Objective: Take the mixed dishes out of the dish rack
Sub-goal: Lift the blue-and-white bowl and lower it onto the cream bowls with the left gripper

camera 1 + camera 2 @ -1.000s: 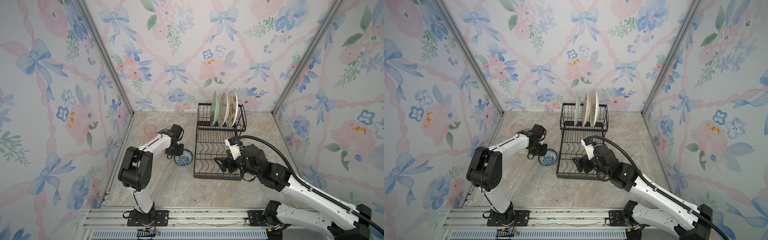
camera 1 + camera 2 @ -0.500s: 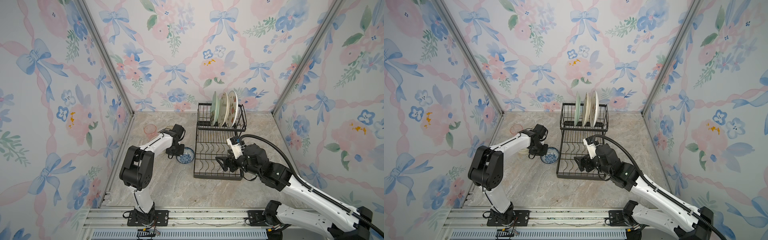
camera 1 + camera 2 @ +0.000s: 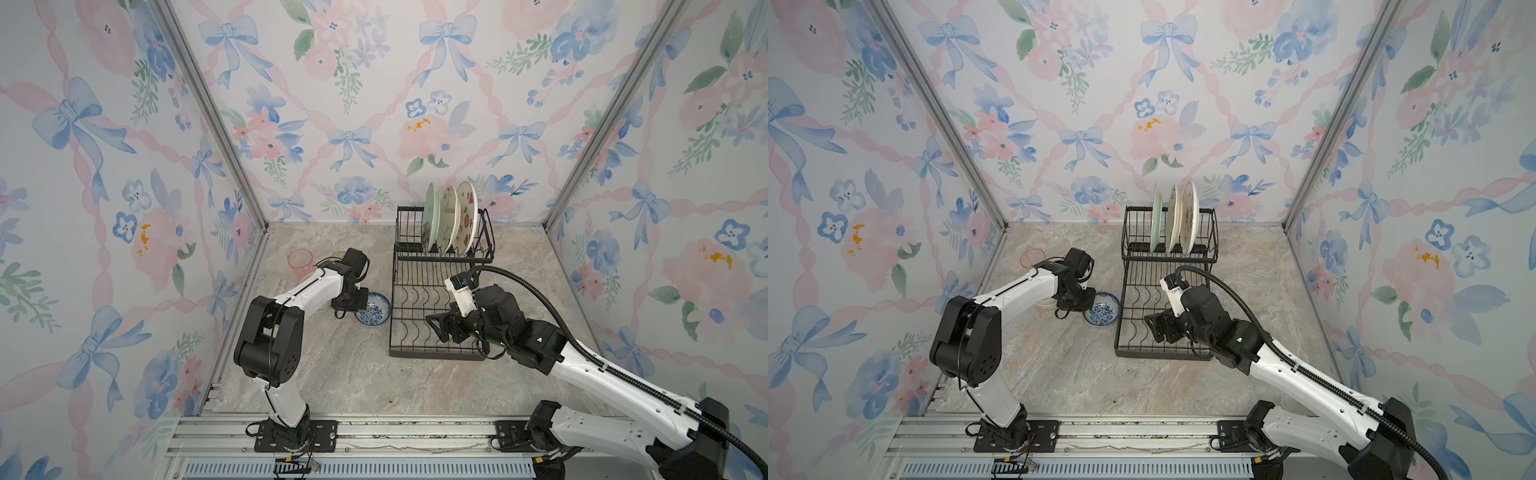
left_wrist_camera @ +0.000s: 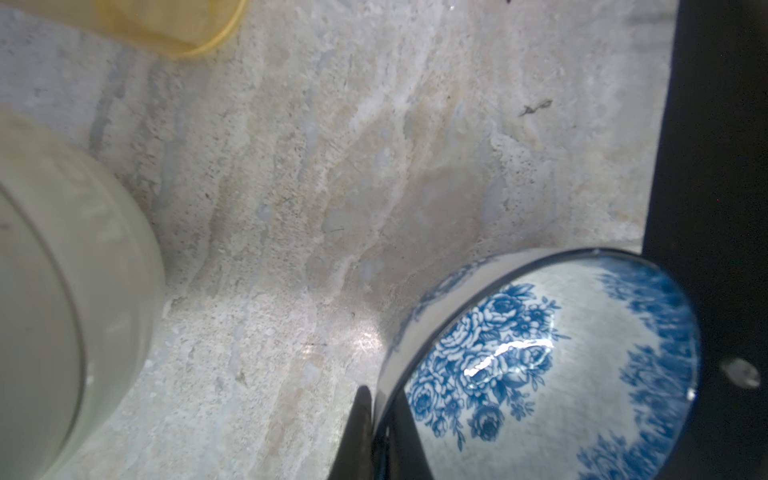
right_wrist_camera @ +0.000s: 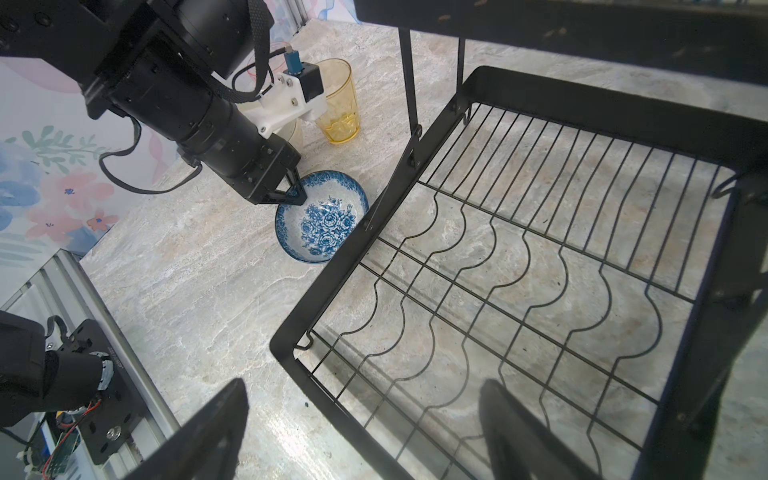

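The blue-patterned white bowl (image 3: 376, 312) (image 3: 1104, 311) (image 5: 322, 216) stands on the marble table just left of the dish rack (image 3: 432, 354) (image 3: 1163, 356) (image 5: 332, 270). My left gripper (image 3: 354, 305) (image 3: 1079, 301) (image 4: 380, 411) (image 5: 293, 193) is shut on the bowl's (image 4: 540, 365) rim, one finger inside and one outside. My right gripper (image 3: 436, 328) (image 3: 1156, 328) (image 5: 363, 384) hangs open over the front left corner of the bare lower tray, holding nothing. A mint-green plate (image 3: 430, 216) (image 3: 1156, 220) and two cream plates (image 3: 449, 216) (image 3: 467, 216) stand upright in the upper shelf.
A pink tumbler (image 3: 300, 262) (image 3: 1032, 257), an amber tumbler (image 5: 338, 104) (image 4: 195, 25) and a cream bowl (image 4: 62, 291) (image 3: 1044, 303) stand on the table at the left, close to my left arm. Wallpapered walls close in three sides.
My left gripper's jaws have closed on the blue-patterned bowl's rim, and the bowl has shifted slightly toward the rack. The right arm has hardly moved.
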Controlling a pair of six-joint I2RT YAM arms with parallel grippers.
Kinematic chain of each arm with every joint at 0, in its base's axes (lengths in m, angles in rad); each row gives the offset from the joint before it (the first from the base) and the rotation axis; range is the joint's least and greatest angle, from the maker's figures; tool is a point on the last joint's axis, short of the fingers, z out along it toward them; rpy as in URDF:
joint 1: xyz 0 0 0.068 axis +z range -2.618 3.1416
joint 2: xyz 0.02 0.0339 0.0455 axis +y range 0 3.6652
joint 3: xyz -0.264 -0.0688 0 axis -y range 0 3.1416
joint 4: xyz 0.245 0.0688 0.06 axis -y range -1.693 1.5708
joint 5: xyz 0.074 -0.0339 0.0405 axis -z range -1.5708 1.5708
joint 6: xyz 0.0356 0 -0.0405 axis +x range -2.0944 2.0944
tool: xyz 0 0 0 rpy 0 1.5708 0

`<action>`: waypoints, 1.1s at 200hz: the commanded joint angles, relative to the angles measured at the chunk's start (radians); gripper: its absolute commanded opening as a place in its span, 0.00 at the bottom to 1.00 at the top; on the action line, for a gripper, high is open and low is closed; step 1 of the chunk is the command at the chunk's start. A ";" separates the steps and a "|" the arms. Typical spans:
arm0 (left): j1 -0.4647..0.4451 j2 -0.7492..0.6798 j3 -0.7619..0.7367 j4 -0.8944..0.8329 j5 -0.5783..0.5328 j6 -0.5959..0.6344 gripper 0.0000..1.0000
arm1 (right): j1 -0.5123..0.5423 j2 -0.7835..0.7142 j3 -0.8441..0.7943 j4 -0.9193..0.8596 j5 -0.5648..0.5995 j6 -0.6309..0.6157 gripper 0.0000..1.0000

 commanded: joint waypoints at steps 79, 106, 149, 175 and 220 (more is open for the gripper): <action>0.109 -0.180 0.027 -0.036 0.043 0.005 0.00 | -0.013 -0.065 -0.044 0.099 -0.012 0.034 0.89; 0.162 -0.211 0.024 -0.035 0.070 -0.029 0.00 | -0.015 -0.083 -0.057 0.107 0.008 0.023 0.89; 0.226 -0.257 0.055 -0.034 0.087 -0.048 0.00 | -0.020 -0.089 -0.086 0.126 0.017 0.025 0.89; 0.278 -0.278 0.066 -0.033 0.123 -0.059 0.00 | -0.022 -0.106 -0.101 0.123 0.021 0.026 0.89; 0.368 -0.290 0.044 -0.035 0.139 -0.057 0.00 | -0.030 -0.137 -0.114 0.107 0.038 0.016 0.89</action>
